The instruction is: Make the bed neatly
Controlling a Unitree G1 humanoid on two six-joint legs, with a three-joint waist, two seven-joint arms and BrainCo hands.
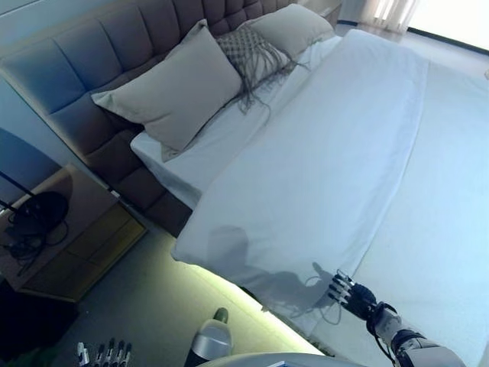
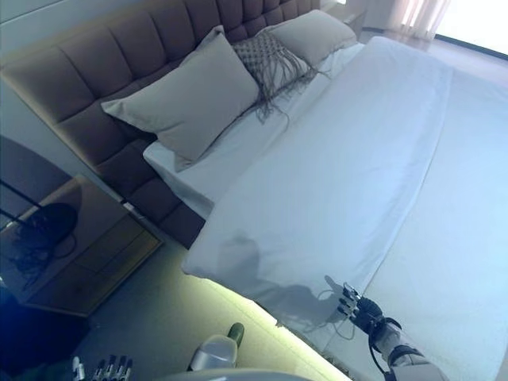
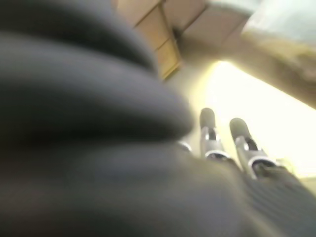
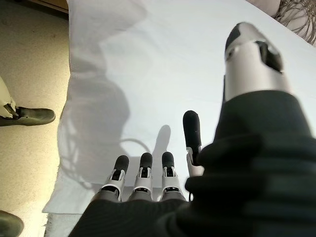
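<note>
A white duvet [image 1: 328, 153] lies spread over the bed, its near side edge hanging over the bed's side. A strip of white sheet [image 1: 191, 164] shows bare between it and the pillows. My right hand [image 1: 353, 294] hovers above the duvet near its lower side edge. In the right wrist view its fingers [image 4: 143, 170] are straight over the cloth, holding nothing. My left hand [image 1: 103, 354] hangs low over the floor beside the bed, with straight fingers [image 3: 239, 136] in its wrist view.
A large beige pillow [image 1: 179, 88], a fringed cushion [image 1: 252, 50] and a second pillow [image 1: 294, 27] lean on the padded headboard [image 1: 84, 69]. A wooden nightstand [image 1: 76, 245] with a black object [image 1: 34, 214] stands left of the bed. A lit strip glows under the bed's side.
</note>
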